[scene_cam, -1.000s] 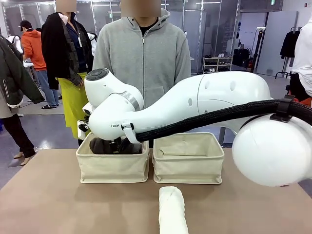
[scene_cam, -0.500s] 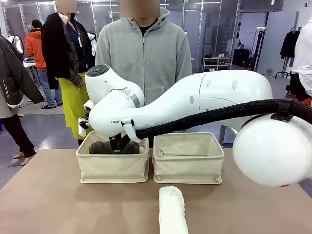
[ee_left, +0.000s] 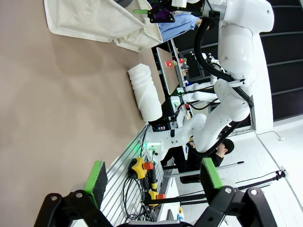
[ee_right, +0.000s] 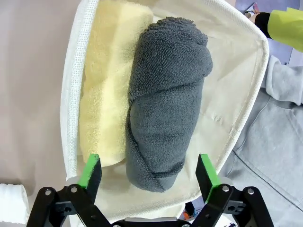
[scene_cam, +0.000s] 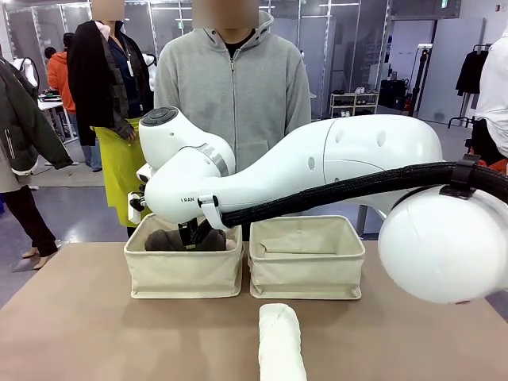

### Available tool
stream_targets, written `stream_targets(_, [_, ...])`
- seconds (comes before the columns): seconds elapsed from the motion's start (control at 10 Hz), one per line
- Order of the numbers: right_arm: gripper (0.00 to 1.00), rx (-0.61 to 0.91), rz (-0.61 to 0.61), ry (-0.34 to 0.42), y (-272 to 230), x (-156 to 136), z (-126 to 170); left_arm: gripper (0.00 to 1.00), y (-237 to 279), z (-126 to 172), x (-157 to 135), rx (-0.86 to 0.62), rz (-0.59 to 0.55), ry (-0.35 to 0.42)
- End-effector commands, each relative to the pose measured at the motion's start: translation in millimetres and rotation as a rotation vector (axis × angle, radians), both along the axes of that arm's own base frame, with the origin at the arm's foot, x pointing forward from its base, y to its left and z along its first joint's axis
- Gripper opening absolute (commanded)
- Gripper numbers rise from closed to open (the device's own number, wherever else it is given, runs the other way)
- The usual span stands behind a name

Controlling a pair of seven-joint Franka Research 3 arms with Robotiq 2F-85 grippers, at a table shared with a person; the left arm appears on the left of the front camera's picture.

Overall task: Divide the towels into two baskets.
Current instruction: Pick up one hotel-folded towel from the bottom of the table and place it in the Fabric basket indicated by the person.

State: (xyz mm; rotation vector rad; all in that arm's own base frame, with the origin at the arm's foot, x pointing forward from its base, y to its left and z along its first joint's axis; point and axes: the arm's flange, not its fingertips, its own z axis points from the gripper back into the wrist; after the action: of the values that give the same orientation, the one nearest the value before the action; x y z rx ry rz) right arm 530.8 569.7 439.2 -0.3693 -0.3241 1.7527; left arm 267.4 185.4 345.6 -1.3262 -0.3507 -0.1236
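Observation:
Two cream baskets stand side by side at the far side of the table, the left one [scene_cam: 182, 270] and the right one [scene_cam: 305, 266]. Inside the left basket [ee_right: 75, 94] a dark grey towel [ee_right: 165, 104] lies beside a light yellow towel [ee_right: 106, 94]. My right gripper [ee_right: 147, 169] hangs open just above the grey towel's near end, holding nothing, and it sits over that basket [scene_cam: 194, 232]. A white towel [scene_cam: 280, 341] lies on the table in front of the baskets. My left gripper [ee_left: 154, 179] is open and empty, with the white towel [ee_left: 147, 92] farther off.
A person in a grey hoodie [scene_cam: 234, 87] stands right behind the baskets. My right arm's big white links [scene_cam: 333, 167] cross over the table's right half. Bare brown table [scene_cam: 87, 325] lies to the left and in front of the baskets.
My right gripper's jaws have widened and released the dark grey towel, which now rests in the left basket. The wrist has lifted slightly.

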Motion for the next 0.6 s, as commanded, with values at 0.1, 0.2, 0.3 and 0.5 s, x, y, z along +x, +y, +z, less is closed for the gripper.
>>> stream_targets(0.1, [1.00,0.002,0.005,-0.004,1.7,-1.4,0.8,1.00,0.9,2.6,-5.0,-0.009,-0.004,0.007])
stream_targets(0.2, [1.00,0.002,0.005,-0.004,1.7,-1.4,0.8,1.00,0.9,2.6,-5.0,-0.009,-0.004,0.007])
stream_targets(0.3, [1.00,0.002,0.005,-0.004,1.7,-1.4,0.8,1.00,0.9,2.6,-5.0,-0.009,-0.004,0.007])
stream_targets(0.5, [1.00,0.002,0.005,-0.004,1.7,-1.4,0.8,1.00,0.9,2.6,-5.0,-0.009,-0.004,0.007])
